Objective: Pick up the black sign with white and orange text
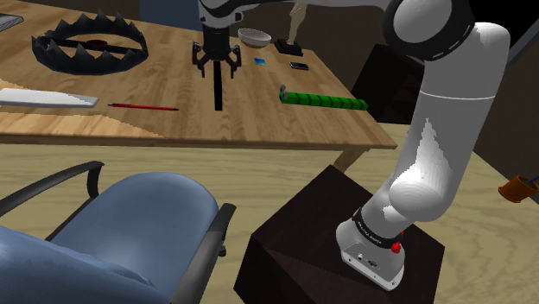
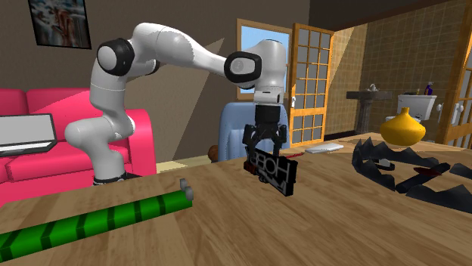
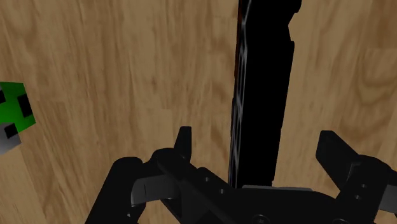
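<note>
Black sign stands on edge on wood worktop. Tool released, fingers apart astride sign's top edge, no contact. Green striped rod nearby.

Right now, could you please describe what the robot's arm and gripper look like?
The arm has glossy white, rounded links joined by dark grey joints. Its base ring carries small dark markings, with a red dot beside them. The gripper is all black, with two angular, claw-like fingers.
</note>
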`<state>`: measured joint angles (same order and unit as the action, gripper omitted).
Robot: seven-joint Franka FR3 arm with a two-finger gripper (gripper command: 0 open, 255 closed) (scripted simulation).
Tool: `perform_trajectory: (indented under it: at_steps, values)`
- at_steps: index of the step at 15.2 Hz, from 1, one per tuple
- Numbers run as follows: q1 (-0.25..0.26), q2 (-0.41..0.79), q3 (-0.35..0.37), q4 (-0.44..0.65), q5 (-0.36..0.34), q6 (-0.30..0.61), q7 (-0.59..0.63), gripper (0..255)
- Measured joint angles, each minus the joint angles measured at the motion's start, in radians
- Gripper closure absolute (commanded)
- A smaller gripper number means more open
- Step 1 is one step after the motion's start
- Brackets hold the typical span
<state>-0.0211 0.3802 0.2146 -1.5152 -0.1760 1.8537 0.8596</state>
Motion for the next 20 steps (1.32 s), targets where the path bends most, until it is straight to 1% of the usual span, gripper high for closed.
perform_trajectory:
  at_steps: [2, 3, 13, 20]
  values:
    - [-0.001, 0.004, -0.001, -0.021, -0.002, 0.025, 0.003, 0]
    - [-0.001, 0.006, -0.001, -0.024, -0.003, 0.030, 0.004, 255]
    - [-0.001, 0.007, -0.001, -0.026, -0.003, 0.033, 0.005, 255]
    - [0.002, -0.004, 0.001, 0.035, 0.002, -0.039, -0.004, 255]
